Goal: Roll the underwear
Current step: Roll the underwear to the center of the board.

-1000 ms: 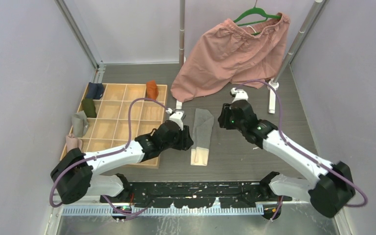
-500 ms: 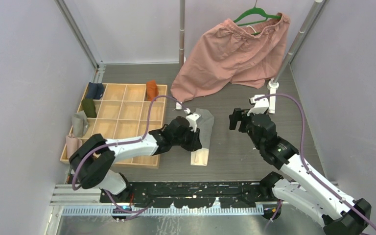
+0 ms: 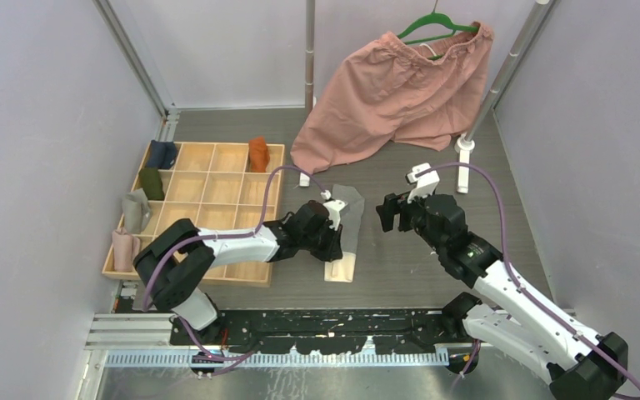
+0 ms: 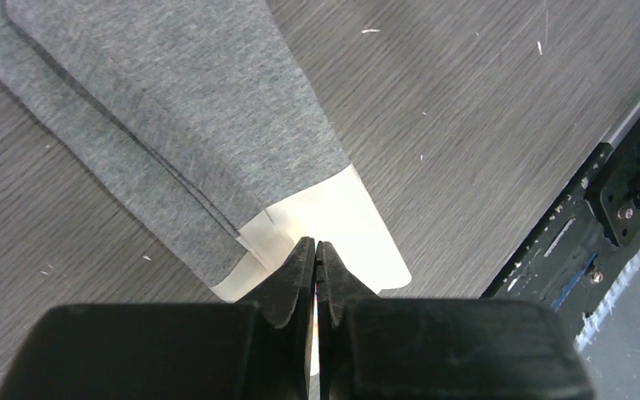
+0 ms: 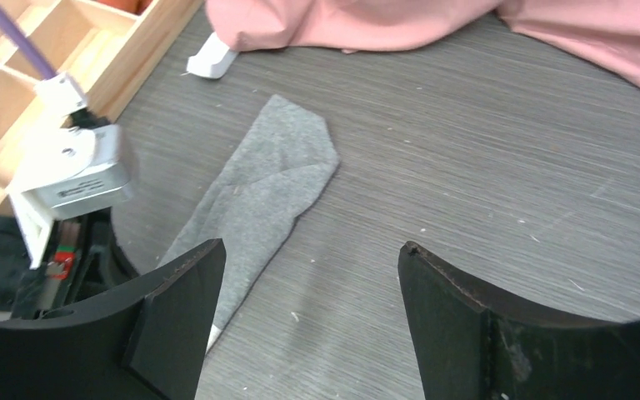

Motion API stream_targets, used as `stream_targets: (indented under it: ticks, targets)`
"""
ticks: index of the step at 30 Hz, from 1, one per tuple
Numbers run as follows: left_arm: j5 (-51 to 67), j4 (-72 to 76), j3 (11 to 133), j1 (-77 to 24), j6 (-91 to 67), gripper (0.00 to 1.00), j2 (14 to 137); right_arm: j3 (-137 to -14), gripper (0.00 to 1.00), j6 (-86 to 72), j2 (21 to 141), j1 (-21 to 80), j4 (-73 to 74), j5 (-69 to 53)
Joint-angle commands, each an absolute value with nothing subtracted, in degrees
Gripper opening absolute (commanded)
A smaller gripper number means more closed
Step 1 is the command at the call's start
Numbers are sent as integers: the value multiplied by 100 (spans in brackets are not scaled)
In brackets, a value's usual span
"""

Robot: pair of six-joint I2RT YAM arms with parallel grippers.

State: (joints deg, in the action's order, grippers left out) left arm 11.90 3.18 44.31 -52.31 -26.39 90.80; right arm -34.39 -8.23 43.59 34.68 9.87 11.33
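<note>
The grey underwear (image 3: 347, 218) lies flat on the table, folded into a long strip, with its cream waistband (image 4: 337, 221) at the near end. My left gripper (image 3: 336, 248) is shut, and its tips (image 4: 317, 247) sit low over the cream waistband; no cloth shows between the jaws. My right gripper (image 3: 387, 215) hangs open just right of the strip, and the grey underwear (image 5: 275, 183) lies ahead of its left finger (image 5: 179, 292). The rust-orange underwear (image 3: 257, 152) stands rolled in a back cell of the wooden tray (image 3: 217, 158).
Big pink shorts (image 3: 392, 92) hang on a green hanger (image 3: 433, 23) at the back, drooping onto the table. The rack's white foot (image 3: 464, 167) stands right of my right gripper. Dark blue (image 3: 162, 152), green (image 3: 152, 183), grey (image 3: 136, 212) and pink (image 3: 123, 246) rolls sit along the tray's left side.
My left arm has swung right over the grey strip's near end and its jaws have closed. My right gripper has opened and drawn back from the strip to the right.
</note>
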Motion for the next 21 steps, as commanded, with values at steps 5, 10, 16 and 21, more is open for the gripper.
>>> stream_targets:
  ticks: [5,10,16,21]
  targets:
    - [816,439,4348,-5197,-2627,3,9139,-3638,77,316,4646,3914,787,-42]
    - [786,515,4239,-5194,-2667,2,9190,-3550,77,1961,4514,4903,1282,248]
    - [805,514,4182,-5194,-2726,1,9332,-3235,79,3119,4347,5835,1956,75]
    - [671,450,4100,-5194,-2829,1,9354,-2765,78,3915,4411,6410,1940,-184]
